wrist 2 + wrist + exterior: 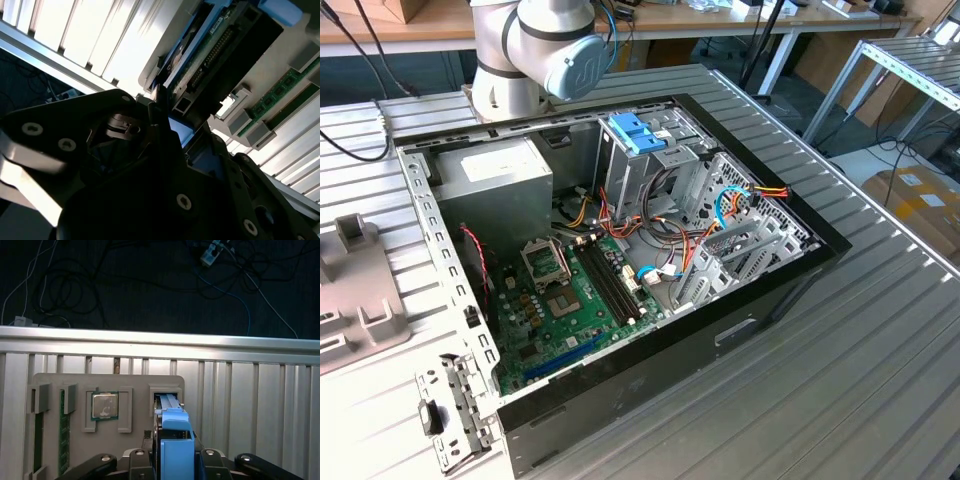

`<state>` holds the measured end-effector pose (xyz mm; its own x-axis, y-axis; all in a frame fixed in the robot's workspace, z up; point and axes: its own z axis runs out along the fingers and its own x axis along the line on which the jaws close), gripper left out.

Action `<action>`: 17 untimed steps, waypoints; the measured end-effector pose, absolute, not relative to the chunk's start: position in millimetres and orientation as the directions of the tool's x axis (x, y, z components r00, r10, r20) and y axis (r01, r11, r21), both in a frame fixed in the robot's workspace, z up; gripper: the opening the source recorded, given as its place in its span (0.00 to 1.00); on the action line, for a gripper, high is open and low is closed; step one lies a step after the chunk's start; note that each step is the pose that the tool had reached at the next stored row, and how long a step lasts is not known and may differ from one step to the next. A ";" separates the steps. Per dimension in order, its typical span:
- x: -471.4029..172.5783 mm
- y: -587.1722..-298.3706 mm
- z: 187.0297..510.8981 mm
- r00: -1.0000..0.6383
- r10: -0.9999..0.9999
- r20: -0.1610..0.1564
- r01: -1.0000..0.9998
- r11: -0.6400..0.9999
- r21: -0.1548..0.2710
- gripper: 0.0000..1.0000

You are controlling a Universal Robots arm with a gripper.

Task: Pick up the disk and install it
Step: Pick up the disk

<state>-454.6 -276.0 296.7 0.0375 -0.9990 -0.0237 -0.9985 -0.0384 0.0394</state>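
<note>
The disk (176,437), a dark drive in a bright blue carrier, stands on edge in a slot of a grey holder tray (135,382). In both wrist views my gripper (176,462) sits over it, one black finger (140,460) pressed against each flat side. The second wrist view gives the disk (215,55) from the side, with its green circuit board and connector row showing, and my gripper (175,131) closed around its near end. In the exterior view the open computer case (790,290) lies on the table with its metal drive cage (650,175) at the back.
The tray also holds a processor chip (105,405) and memory sticks (63,432). Just beyond it runs the table's edge rail (160,340), then dark floor with cables. Inside the case are a grey power supply (495,180), a pale blue bracket (638,132) and loose wires (670,235).
</note>
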 end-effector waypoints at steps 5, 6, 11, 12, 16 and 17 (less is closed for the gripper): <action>-454.6 -275.9 299.1 0.037 -0.999 -0.024 -0.998 -0.038 0.039 0.37; -454.6 -276.0 299.8 0.037 -0.999 -0.024 -0.998 -0.038 0.039 0.37; -454.6 -276.0 302.0 0.037 -0.999 -0.024 -0.998 -0.038 0.040 0.37; -454.6 -276.0 303.2 0.037 -0.999 -0.024 -0.998 -0.038 0.039 0.37; -454.5 -274.8 309.1 0.037 -0.999 -0.024 -0.998 -0.038 0.039 0.37; -454.6 -274.5 309.8 0.037 -0.999 -0.024 -0.998 -0.038 0.039 0.37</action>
<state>-454.6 -274.5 309.8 0.0375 -0.9990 -0.0244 -0.9985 -0.0384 0.0394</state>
